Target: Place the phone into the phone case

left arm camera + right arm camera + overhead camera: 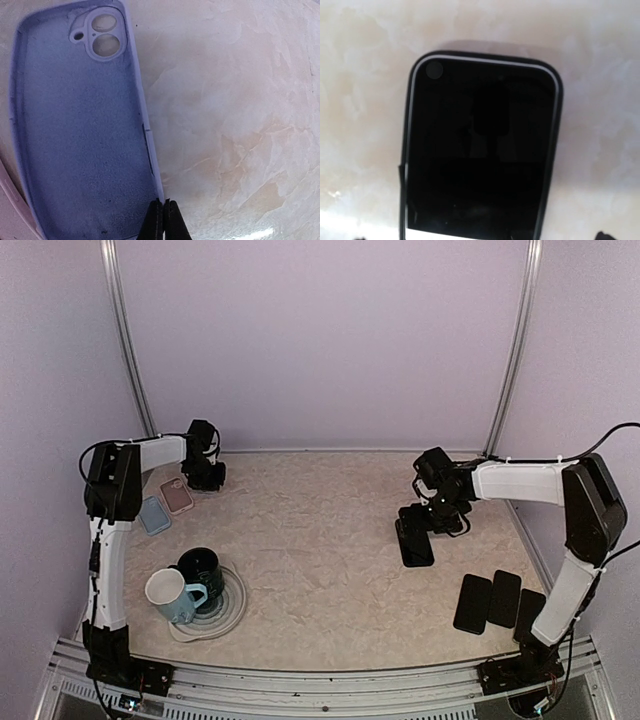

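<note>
Right now the tabletop [320, 510] is carrying it all. Toward the right, the right hand [428, 523] is hovering with its fingers spread wide over a black phone [480, 150] that is lying flat, screen up. At the far left, a lavender case [75, 125] is lying open side up, and the left hand [164, 210] is pressing fully closed right at its lower rim; whether it is pinching that rim I cannot tell.

Bare table [340, 585] between mugs [203, 570], phones [503, 598]
</note>
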Robot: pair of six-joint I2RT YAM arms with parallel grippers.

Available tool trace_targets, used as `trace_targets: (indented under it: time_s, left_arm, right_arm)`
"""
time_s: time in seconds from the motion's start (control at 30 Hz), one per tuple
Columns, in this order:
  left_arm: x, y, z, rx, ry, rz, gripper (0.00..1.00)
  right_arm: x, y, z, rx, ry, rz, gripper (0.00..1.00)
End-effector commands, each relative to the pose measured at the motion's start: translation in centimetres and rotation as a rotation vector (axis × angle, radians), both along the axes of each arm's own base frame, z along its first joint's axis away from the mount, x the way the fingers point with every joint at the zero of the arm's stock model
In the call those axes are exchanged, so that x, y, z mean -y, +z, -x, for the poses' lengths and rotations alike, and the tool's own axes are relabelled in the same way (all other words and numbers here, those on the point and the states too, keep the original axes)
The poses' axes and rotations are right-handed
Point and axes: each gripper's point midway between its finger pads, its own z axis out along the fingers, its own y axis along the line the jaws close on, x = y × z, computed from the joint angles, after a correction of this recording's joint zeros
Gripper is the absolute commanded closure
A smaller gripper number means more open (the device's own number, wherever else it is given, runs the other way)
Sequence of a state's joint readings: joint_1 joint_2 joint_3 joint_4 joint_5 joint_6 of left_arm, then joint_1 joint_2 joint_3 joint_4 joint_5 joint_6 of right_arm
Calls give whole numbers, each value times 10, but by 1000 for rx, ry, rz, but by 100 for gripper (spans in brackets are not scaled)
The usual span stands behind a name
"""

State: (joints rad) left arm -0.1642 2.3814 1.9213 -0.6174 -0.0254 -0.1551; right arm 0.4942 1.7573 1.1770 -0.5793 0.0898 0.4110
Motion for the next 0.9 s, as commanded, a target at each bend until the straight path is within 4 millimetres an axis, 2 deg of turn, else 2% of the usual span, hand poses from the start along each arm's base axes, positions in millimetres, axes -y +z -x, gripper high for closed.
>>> trace_targets:
  time_s: [0.0, 0.07, 0.1, 0.13, 0.17, 0.2, 0.27, 0.3, 0.37, 0.53, 0.63, 0.7, 0.8, 0.87]
  left_arm:
    - [38, 9, 18, 21, -60, 149, 100]
    - [60, 30, 30, 63, -81, 178, 100]
    - [72, 51, 37, 101, -93, 196, 100]
    - [88, 62, 48, 118, -108, 212, 100]
    - [103, 64, 60, 117, -123, 226, 100]
    - [121, 77, 74, 134, -145, 247, 100]
    - [157, 84, 107, 138, -187, 273, 100]
    - [180, 82, 129, 130, -220, 284, 100]
    - [211, 98, 162, 148, -259, 312, 100]
    - [278, 116, 232, 161, -326, 348, 100]
    - [318, 112, 272, 122, -358, 388, 100]
    - [340, 97, 297, 77, -377, 393, 100]
    - [362, 71, 326, 20, -400, 382, 100]
    - [376, 61, 342, -20, -428, 401, 100]
  right_arm:
    - [8, 22, 5, 47, -11, -4, 1]
    - [9, 33, 6, 80, -16, -24, 1]
    - [9, 38, 6, 95, -20, -35, 1]
    - [10, 44, 7, 108, -27, -47, 1]
    - [10, 48, 9, 117, -31, -59, 1]
    - [11, 52, 11, 122, -36, -69, 1]
    - [15, 58, 18, 133, -61, -84, 1]
    - [17, 61, 24, 142, -68, -100, 1]
    - [24, 60, 38, 155, -87, -124, 1]
    - [49, 43, 72, 131, -164, -105, 1]
    - [59, 27, 85, 77, -204, -73, 1]
    - [75, 16, 92, 56, -296, -23, 1]
    - [100, 6, 104, 34, -433, 61, 1]
    - [99, 4, 107, 17, -438, 51, 1]
